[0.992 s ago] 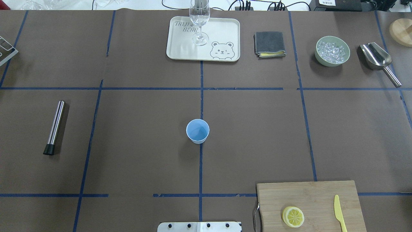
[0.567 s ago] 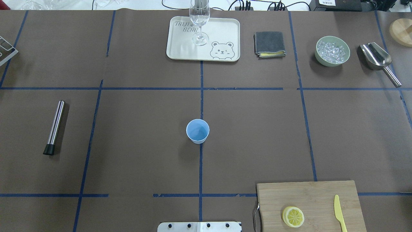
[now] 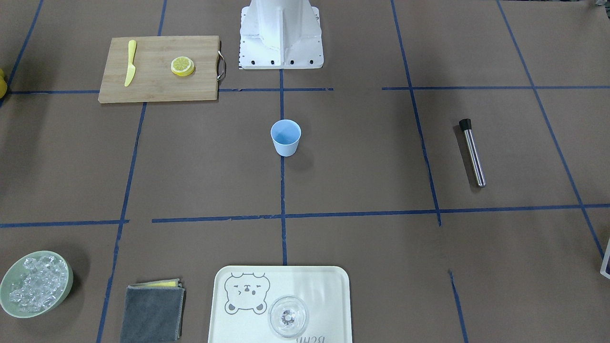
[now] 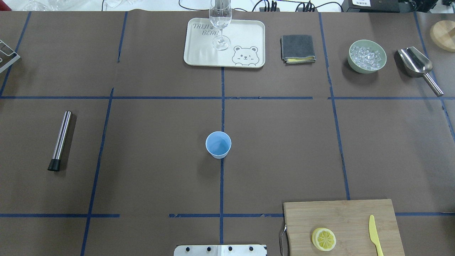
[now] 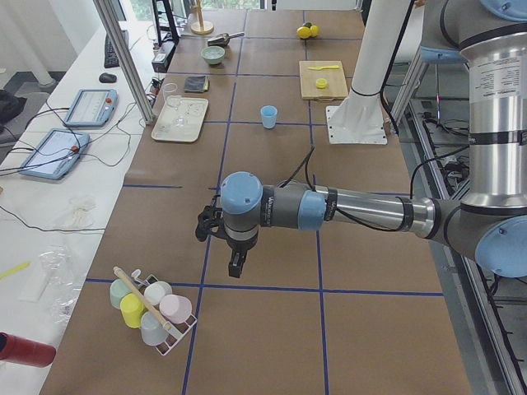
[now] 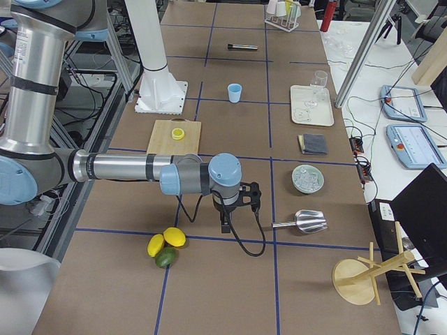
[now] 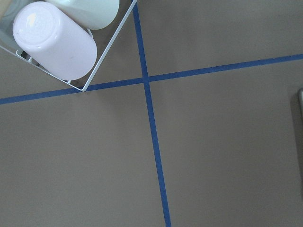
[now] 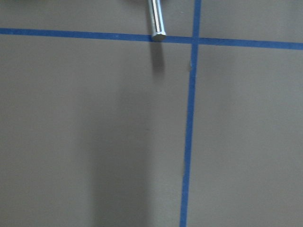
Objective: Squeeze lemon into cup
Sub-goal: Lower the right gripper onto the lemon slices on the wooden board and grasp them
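The lemon slice lies flat on the wooden cutting board at the near right of the table; it also shows in the front-facing view. The pale blue cup stands upright and empty at the table's middle, far from the slice. Neither gripper shows in the overhead or front-facing views. The left gripper hangs over the table's far left end, near a cup rack. The right gripper hangs over the far right end, near the scoop. I cannot tell whether either is open or shut.
A yellow knife lies on the board. At the back stand a tray with a wine glass, a folded cloth, an ice bowl and a scoop. A steel rod lies on the left.
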`<state>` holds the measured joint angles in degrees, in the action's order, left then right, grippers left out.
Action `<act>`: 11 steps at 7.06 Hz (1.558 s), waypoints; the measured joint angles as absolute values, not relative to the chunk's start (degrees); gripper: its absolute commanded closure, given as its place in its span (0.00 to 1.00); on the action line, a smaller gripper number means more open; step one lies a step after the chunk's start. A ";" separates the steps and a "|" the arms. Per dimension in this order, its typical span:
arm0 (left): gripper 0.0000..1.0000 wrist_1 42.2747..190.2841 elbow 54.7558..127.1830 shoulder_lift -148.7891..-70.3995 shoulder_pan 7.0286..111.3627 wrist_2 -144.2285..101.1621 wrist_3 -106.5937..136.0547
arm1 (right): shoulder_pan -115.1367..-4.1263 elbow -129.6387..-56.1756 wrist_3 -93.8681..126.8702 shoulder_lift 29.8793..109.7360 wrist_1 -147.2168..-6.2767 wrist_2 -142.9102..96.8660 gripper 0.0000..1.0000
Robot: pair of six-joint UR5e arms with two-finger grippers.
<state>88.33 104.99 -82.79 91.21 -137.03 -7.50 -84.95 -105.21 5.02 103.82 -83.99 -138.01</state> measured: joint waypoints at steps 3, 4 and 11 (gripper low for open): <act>0.00 88.31 105.86 -82.72 91.08 -137.64 -4.33 | -70.57 -109.77 29.14 103.93 -71.54 -138.67 0.00; 0.00 88.67 106.15 -82.92 91.06 -137.72 -1.98 | -63.74 -112.15 37.85 103.45 -68.55 -134.90 0.00; 0.00 99.97 105.46 -82.39 90.97 -137.87 0.78 | -16.24 -126.03 91.18 87.33 -80.56 -102.60 0.00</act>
<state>99.97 105.46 -82.39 90.97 -137.87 0.78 -16.24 -126.03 91.18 87.33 -80.56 -102.60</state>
